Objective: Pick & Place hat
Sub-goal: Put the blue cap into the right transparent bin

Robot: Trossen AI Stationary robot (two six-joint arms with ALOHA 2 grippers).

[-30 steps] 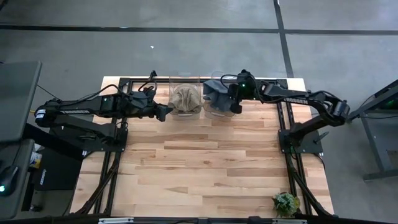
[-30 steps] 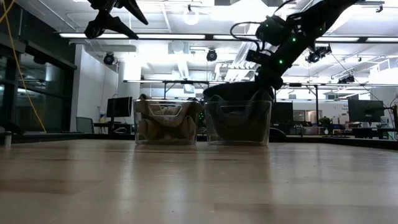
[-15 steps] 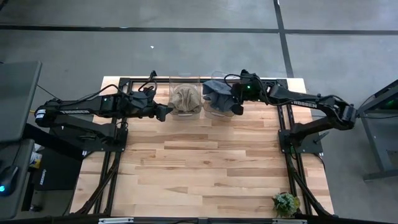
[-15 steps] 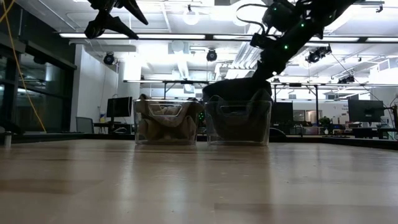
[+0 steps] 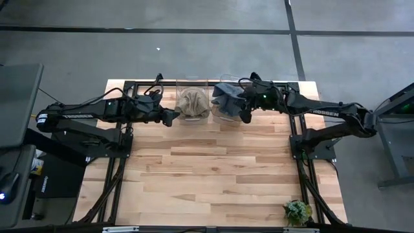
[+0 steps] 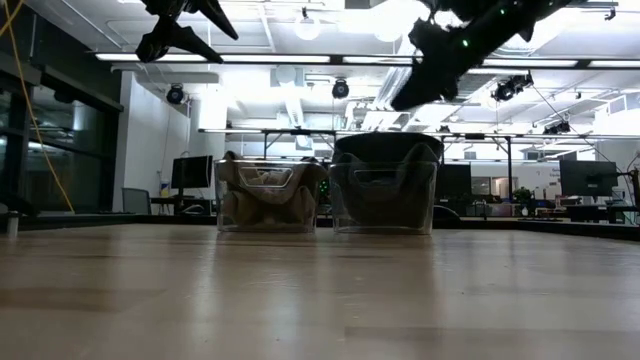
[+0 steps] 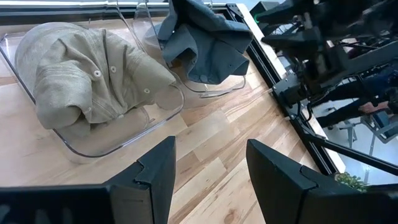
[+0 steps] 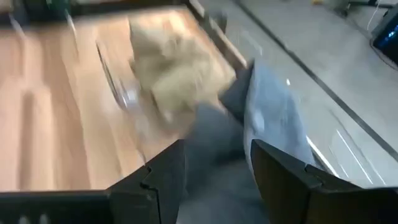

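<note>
Dark fingers of the right hand stand apart, empty, just above a clear bin holding the grey hat; beside it, another bin holds a tan hat; left hand open nearby

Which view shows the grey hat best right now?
The left wrist view: the grey hat shows sharply, draped over its clear bin. The high view shows it small from above, beside the right gripper. The low view sees it through the bin wall. The right wrist view is blurred.
</note>
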